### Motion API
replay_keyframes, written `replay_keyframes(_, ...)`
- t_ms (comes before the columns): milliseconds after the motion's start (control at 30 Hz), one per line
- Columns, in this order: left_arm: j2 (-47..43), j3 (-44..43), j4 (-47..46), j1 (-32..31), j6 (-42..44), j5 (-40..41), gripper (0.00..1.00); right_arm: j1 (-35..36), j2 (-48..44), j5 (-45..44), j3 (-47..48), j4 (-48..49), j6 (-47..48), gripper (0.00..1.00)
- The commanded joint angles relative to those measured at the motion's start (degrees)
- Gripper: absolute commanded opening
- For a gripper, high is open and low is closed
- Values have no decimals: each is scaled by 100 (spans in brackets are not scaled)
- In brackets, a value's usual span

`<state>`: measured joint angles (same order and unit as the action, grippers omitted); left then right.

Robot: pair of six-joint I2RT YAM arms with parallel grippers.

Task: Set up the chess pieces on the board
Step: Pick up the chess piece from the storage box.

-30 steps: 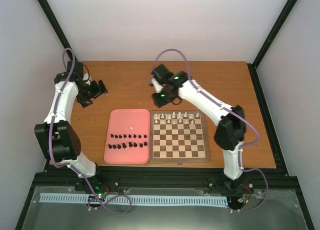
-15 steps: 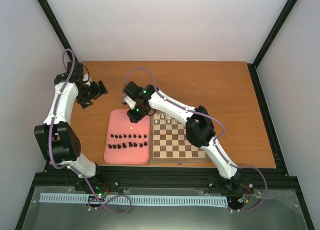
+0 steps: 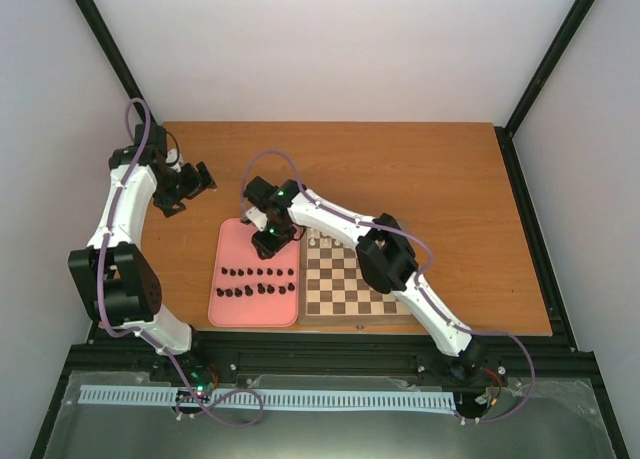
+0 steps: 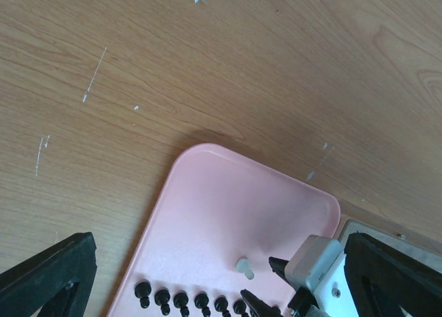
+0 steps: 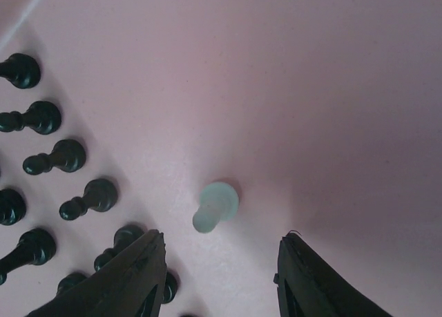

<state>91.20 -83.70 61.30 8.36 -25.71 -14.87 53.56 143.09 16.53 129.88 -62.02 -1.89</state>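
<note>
The chess pieces were found divided. The black pieces [image 3: 258, 281] lay in two rows on the pink tray [image 3: 228, 241], at 9 o'clock of the board [image 3: 350, 294]. One white piece [image 5: 215, 206] stood alone on the tray. The right end effector [image 5: 221, 244] was positioned over it, jaws parted and empty, with the piece at 12 o'clock of the gap. The left end effector [image 3: 192, 187] was spread wide at 10 o'clock of the tray. Pickup of the white piece was judged to be in hand. Descent, centring and closure would be required next.
</note>
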Motion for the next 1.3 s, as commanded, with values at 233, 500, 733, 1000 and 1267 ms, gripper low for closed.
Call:
replay_keyframes(233, -206, 84, 5, -1, -30, -125, 100, 58, 347, 254, 464, 23, -30, 42)
replay_keyframes(500, -260, 170, -10, -7, -39, -183, 100, 58, 475, 187, 576, 33, -89, 35)
replay_keyframes(733, -301, 169, 6, -2, -39, -201, 100, 53, 484, 166, 635, 54, -118, 21)
replay_keyframes(1000, -313, 223, -38, -1, -48, -240, 100, 53, 388, 26, 585, -40, -77, 8)
replay_keyframes(1267, -369, 197, -30, -2, -42, -225, 100, 5, -304, -419, 594, -58, 8, 3)
